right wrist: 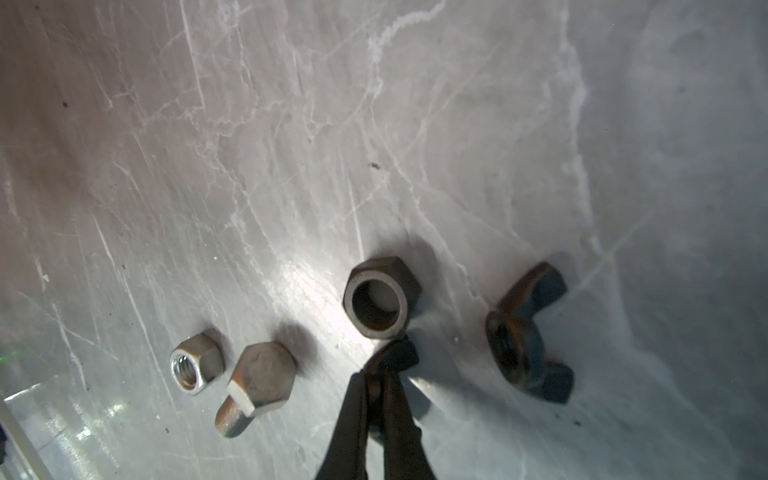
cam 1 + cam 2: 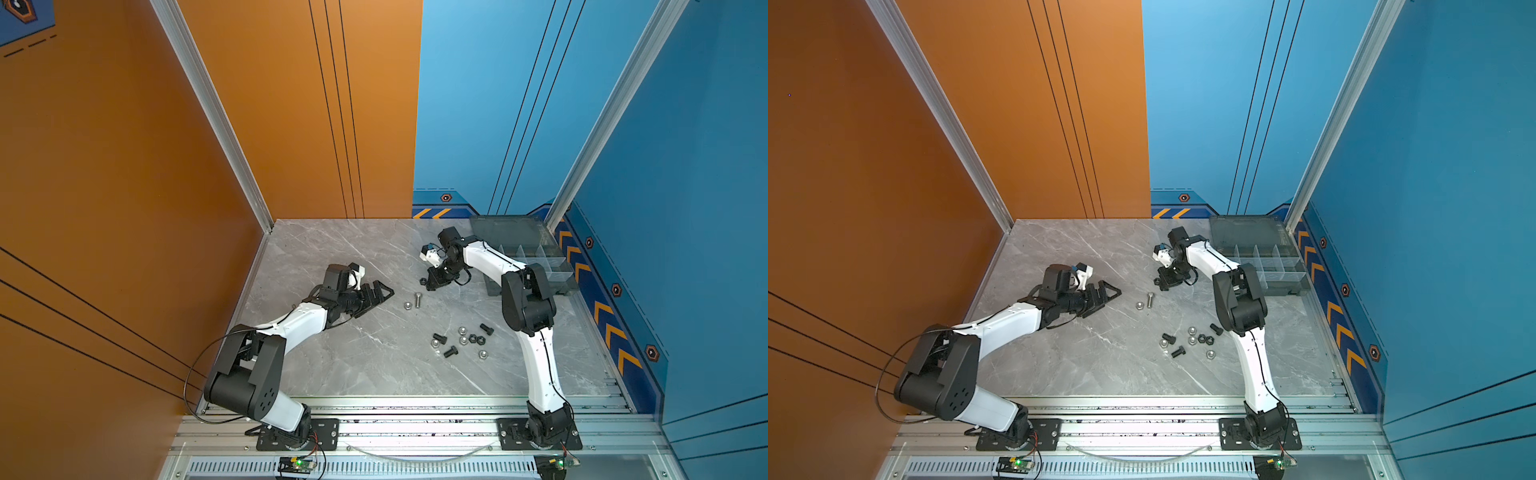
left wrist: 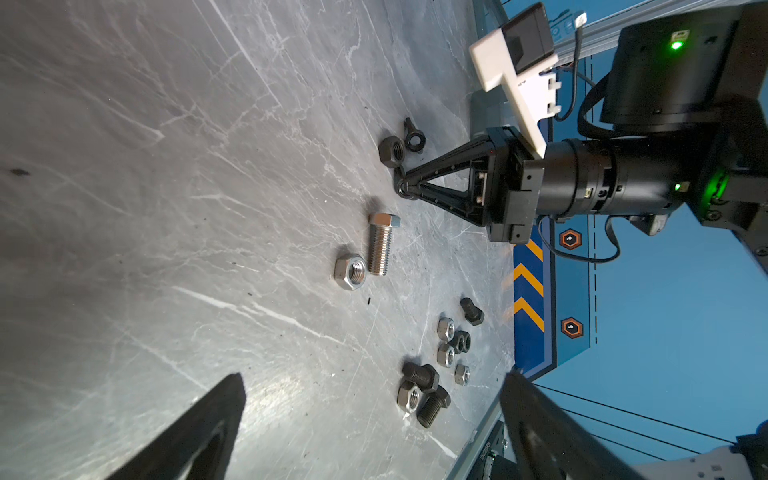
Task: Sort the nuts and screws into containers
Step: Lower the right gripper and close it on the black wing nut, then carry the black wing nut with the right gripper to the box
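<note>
**Right gripper pinched on a small black piece, left gripper wide**

In both top views the organiser box (image 2: pixel 555 272) (image 2: pixel 1289 266) sits in the far right corner of the table (image 2: pixel 332 365), lid open and compartments showing. The right gripper (image 2: pixel 427 286) (image 2: pixel 1160 285) is down at the table surface, just left of the box. The left gripper (image 2: pixel 380 297) hovers above the table, just left of its middle. A silver bolt (image 2: pixel 418 300) and a silver nut (image 2: pixel 408 306) lie between the grippers. A cluster of black bolts and small nuts (image 2: pixel 461 340) lies nearer the front, toward the right edge.

In the left wrist view the left fingers (image 3: pixel 199 432) stand wide apart with nothing between them. The right gripper's tips close on a small black piece (image 3: pixel 403 189), beside a large black hex nut (image 3: pixel 391 151) and a black wing nut (image 3: pixel 414 136).

In the right wrist view the right fingers are nearly together, pinching the small black piece (image 1: pixel 401 355). Its exact shape is hidden.
</note>
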